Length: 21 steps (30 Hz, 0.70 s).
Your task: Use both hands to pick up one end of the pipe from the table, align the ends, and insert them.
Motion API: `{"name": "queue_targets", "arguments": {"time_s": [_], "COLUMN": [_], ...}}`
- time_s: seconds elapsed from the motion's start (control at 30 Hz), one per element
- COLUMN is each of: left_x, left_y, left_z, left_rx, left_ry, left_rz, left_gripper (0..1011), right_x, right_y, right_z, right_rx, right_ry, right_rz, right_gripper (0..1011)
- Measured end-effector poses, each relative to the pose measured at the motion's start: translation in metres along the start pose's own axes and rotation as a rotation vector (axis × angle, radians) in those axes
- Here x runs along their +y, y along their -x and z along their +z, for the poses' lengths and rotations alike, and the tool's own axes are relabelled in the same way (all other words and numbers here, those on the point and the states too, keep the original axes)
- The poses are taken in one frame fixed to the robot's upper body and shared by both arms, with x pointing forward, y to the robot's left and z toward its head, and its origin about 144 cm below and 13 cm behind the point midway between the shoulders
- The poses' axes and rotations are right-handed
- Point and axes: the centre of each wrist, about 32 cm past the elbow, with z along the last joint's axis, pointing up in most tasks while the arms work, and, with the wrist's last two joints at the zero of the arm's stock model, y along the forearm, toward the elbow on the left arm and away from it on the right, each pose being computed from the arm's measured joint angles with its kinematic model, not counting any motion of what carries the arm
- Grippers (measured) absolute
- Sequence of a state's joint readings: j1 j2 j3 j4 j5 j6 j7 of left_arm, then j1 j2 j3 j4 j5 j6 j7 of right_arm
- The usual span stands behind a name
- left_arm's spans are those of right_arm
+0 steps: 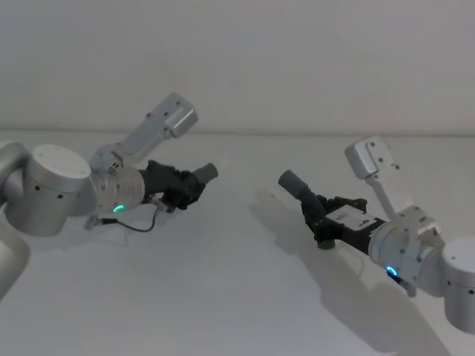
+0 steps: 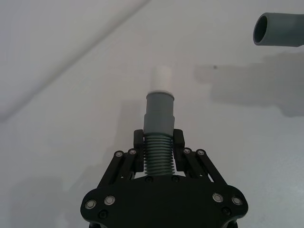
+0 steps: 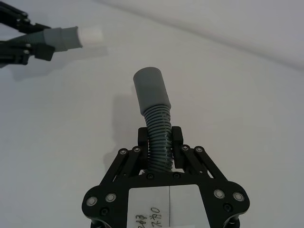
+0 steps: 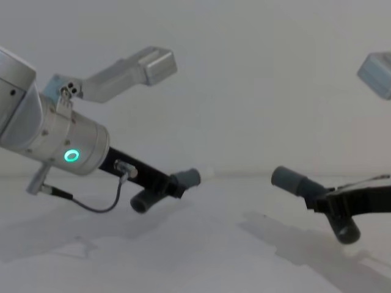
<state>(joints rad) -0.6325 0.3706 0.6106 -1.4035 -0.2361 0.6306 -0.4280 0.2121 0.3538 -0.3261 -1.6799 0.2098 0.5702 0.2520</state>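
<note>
Pretty much greyscale everywhere here. The plain white matte counter [image 1: 223, 311] is white with soft grey shadows on it. The left black plastic two-finger claw [image 2: 158, 140] is matte black, dotted with tiny silver screw heads [image 2: 109, 200]. The right black plastic two-finger claw [image 3: 160, 137] looks the same, plus a white label [image 3: 168, 204] with black scribbles.

One dark-grey ribbed hose piece [image 2: 156, 161] has a smooth lighter-grey collar [image 2: 159, 111] and a white tapered tip [image 2: 161, 78]. The second dark-grey ribbed hose piece [image 3: 158, 127] ends in a plain grey open sleeve [image 3: 151, 90].

The left silver cylindrical arm [image 1: 52, 185] has a green glowing ring [image 1: 116, 208]. The right silver cylindrical arm [image 1: 460, 285] has a bluer ring [image 1: 390, 271].
</note>
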Motion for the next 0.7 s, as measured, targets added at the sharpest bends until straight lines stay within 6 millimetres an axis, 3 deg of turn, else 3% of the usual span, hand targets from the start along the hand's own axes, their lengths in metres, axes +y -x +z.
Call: {"name": "queue_targets", "arguments": {"time_s": [0.7], "left_x": [0.035], "left_y": [-0.027], "left_z": [0.011], "left_rx": [-0.257], "left_ry": [0.169], "left_rz": [-0.127], "left_gripper": [343], "right_x": [-0.035], "right_y": [-0.030], "right_z": [0.000], "right_rx": [-0.212], "right_ry": [-0.148], "right_rz": [0.187], "right_gripper": [274]}}
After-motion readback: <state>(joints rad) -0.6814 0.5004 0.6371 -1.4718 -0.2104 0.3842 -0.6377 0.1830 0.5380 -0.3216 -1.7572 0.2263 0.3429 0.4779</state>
